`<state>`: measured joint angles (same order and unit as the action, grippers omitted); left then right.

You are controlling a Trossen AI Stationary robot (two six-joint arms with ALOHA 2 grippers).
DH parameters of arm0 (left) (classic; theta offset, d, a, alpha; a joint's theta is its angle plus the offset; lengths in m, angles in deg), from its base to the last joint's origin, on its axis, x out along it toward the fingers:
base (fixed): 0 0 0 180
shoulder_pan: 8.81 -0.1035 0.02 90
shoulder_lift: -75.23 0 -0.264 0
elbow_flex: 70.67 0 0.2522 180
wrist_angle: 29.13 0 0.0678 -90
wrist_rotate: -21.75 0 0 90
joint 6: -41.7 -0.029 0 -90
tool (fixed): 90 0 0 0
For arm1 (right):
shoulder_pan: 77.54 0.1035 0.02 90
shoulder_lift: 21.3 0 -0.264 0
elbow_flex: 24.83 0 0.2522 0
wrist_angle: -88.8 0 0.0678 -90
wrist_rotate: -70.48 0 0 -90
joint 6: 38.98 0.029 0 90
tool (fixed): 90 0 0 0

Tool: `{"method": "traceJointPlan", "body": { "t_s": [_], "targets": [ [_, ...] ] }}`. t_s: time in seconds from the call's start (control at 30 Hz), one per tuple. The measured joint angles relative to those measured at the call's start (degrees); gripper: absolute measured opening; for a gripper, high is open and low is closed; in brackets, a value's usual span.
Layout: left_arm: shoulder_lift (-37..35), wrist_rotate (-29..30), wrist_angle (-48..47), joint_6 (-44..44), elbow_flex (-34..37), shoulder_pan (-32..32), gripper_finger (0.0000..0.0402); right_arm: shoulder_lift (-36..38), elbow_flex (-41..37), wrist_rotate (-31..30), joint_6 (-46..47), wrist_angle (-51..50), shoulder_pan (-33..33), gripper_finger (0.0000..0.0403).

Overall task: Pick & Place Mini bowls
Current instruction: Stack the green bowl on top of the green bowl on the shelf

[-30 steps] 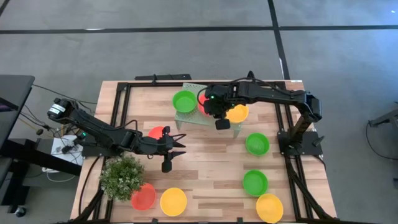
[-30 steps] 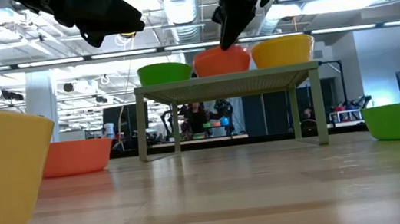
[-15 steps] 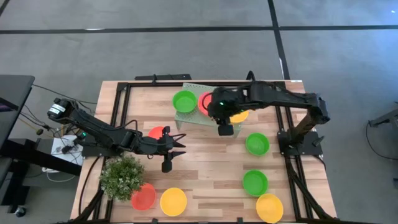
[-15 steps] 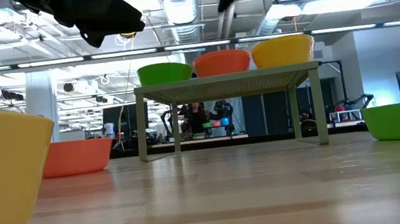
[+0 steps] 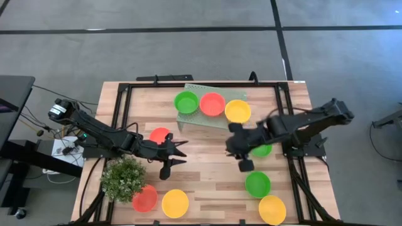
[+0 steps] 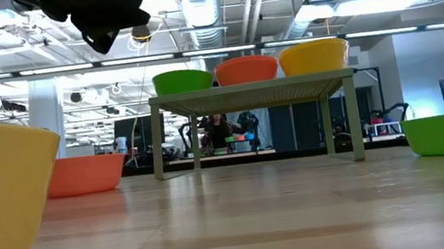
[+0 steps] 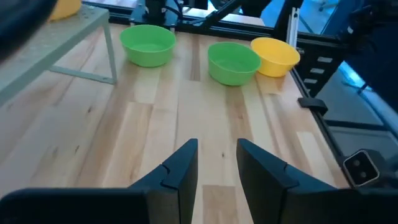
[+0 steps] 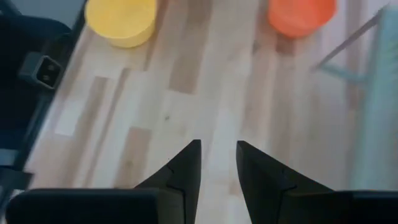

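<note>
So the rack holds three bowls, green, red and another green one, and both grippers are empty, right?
Not quite. The high view shows the rack holding a green bowl, a red bowl and a yellow bowl, not a second green. Both the left gripper and right gripper are empty.

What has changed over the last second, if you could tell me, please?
The right gripper has left the red bowl on the rack and swung toward the table's near side, beside a green bowl; nothing between its fingers. The left gripper, the bowls and the plant stayed put.
</note>
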<state>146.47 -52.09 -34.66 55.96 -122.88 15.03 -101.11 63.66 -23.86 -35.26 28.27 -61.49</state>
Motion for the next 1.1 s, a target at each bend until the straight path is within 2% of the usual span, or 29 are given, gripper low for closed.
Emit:
{"method": "traceJointPlan", "body": {
  "t_s": [0.2,0.33,0.47,0.8,1.1],
  "targets": [
    [0.0,-2.5,0.7,3.9,0.0,0.0,0.0112,9.5,-14.7,-1.3,11.5,6.9,3.5,0.0098],
    [0.0,-2.6,2.0,4.1,0.0,-0.1,0.0112,14.9,-21.2,-2.0,16.4,6.8,4.9,0.0098],
    [0.0,-2.6,3.3,4.1,0.0,-0.2,0.0112,17.0,-25.8,-2.0,23.2,6.7,5.8,0.0098],
    [0.0,-2.5,3.7,3.7,0.0,-0.2,0.0112,12.9,-31.0,-1.7,38.9,-2.4,6.9,0.0098],
    [0.0,-2.5,4.2,2.2,0.0,-0.2,0.0112,6.6,-31.2,-1.6,40.1,-4.4,5.8,0.0098]
  ]
}}
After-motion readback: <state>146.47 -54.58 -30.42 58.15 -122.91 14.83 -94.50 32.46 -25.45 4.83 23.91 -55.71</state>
